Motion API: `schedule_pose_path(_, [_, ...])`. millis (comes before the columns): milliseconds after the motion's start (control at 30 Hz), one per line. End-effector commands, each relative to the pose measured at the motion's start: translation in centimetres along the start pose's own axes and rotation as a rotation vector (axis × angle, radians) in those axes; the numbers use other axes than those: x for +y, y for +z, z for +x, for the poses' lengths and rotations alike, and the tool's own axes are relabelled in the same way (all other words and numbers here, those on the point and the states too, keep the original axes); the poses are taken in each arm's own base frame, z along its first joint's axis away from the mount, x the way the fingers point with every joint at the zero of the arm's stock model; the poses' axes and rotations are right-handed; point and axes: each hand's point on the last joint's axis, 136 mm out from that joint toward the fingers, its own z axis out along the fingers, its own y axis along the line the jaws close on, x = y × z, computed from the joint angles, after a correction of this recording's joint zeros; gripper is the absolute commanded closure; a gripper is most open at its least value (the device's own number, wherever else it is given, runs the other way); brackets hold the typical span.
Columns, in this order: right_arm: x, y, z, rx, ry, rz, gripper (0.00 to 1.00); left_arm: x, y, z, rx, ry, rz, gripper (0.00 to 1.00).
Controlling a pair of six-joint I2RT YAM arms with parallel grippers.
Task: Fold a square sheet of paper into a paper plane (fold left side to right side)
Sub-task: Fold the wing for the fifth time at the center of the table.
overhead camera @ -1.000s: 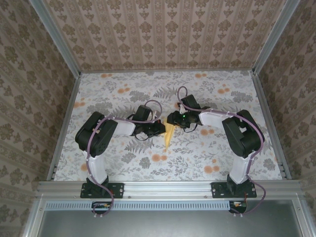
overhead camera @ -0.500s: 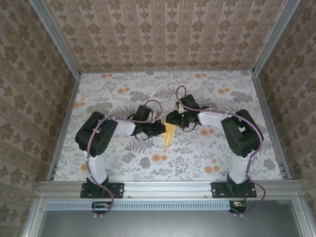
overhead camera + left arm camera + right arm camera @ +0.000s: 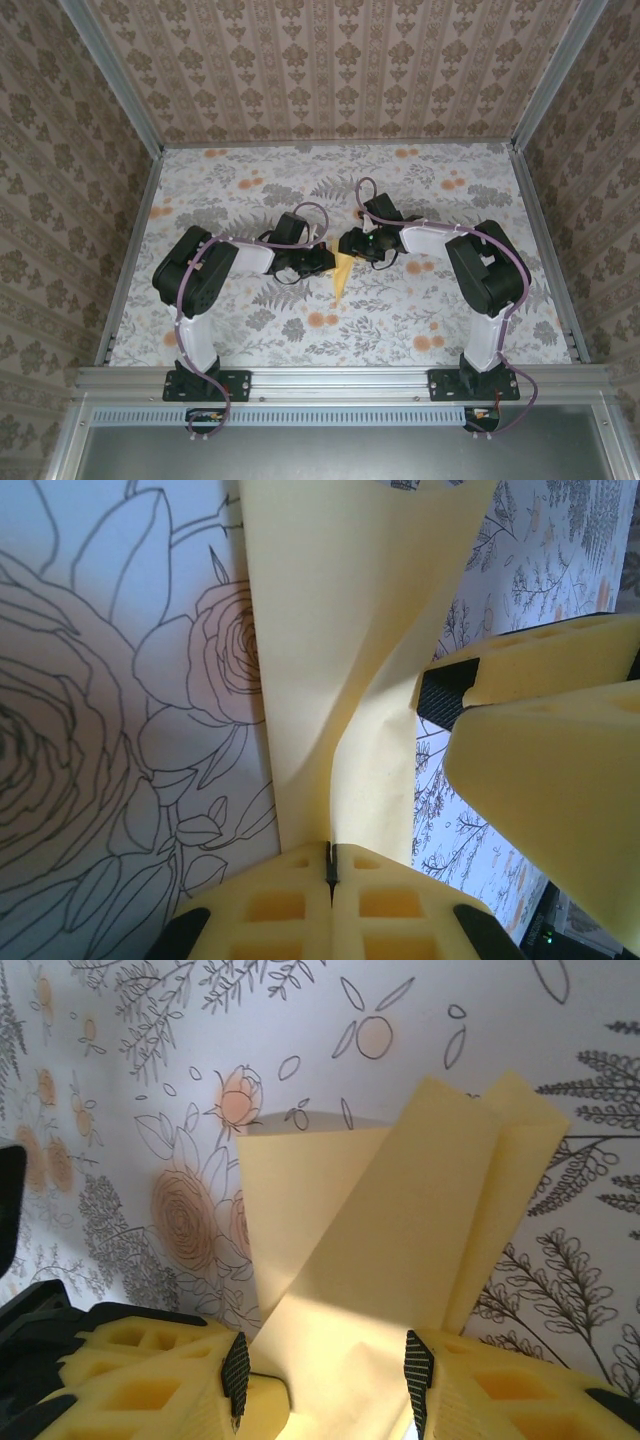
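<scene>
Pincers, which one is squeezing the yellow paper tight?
The left pincer: its fingers are pressed together on the yellow paper. The right pincer has its fingers spread apart, with the paper between them.

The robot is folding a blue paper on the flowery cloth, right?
No. The paper is yellow, not blue, as the top view shows. So: the robot is folding a yellow paper on the flowery cloth.

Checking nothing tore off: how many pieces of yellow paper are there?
1: the paper plane, mid-table, pinched in the left claw, the right claw open around it. Scraps under the arms may be hidden.
</scene>
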Motion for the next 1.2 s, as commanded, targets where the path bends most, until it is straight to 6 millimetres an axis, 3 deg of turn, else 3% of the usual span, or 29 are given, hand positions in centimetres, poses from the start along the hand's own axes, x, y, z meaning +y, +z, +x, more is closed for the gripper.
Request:
schedule_pose_path(0, [-1.6,0.8,0.9,0.038,0.010,0.073,0.52,2.9,0.6,0.3,0.008,-0.021,-0.093,1.00])
schedule_pose_path(367, [-4.2,1.5,2.4,0.106,0.046,0.177,0.52,1.5,0.3,-0.1,0.001,0.003,-0.055,0.97])
schedule_pose_path(533, [-4.9,1.6,2.6,0.118,0.052,0.215,0.52,0.5,-0.5,-0.4,-0.013,0.023,-0.045,0.88])
schedule_pose_path(833, [-5.3,1.8,2.6,0.127,0.054,0.238,0.52,-1.0,-3.6,-0.1,-0.054,0.058,-0.051,0.63])
schedule_pose_path(1000, [-5.2,1.8,2.6,0.128,0.052,0.239,0.52,-2.6,-5.4,1.0,-0.055,0.085,-0.025,0.68])
schedule_pose_path(1167, [-5.0,1.9,2.5,0.129,0.050,0.236,0.52,-6.4,-5.6,2.8,-0.008,0.130,0.066,0.77])
